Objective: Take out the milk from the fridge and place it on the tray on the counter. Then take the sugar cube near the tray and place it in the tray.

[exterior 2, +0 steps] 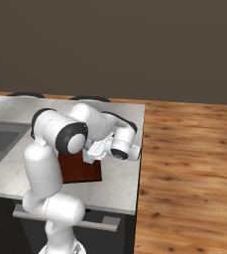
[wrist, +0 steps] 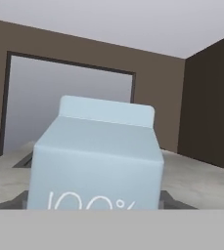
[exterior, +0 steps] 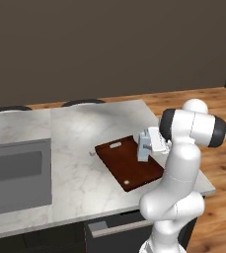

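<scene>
Milk (wrist: 95,161) is seen closest to the hand camera, clamped upright between the gripper (exterior: 151,144) fingers, gabled top up. It is held just above the tray's (exterior: 119,163) right end, so only a short lowering seems needed. Contact between carton base and tray cannot be made out. The sugar cube (exterior: 91,153) is seen on the counter (exterior: 80,148), just beside the tray's left edge.

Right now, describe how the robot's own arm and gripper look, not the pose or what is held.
The arm is glossy white, made of rounded tubular segments with bulbous joints. Dark, near-black bands and caps mark the joints, as at the elbow in the left base view. No cables are visible. The gripper is a pale, blocky white-grey body; its fingertips appear as small dark grey tips.
</scene>
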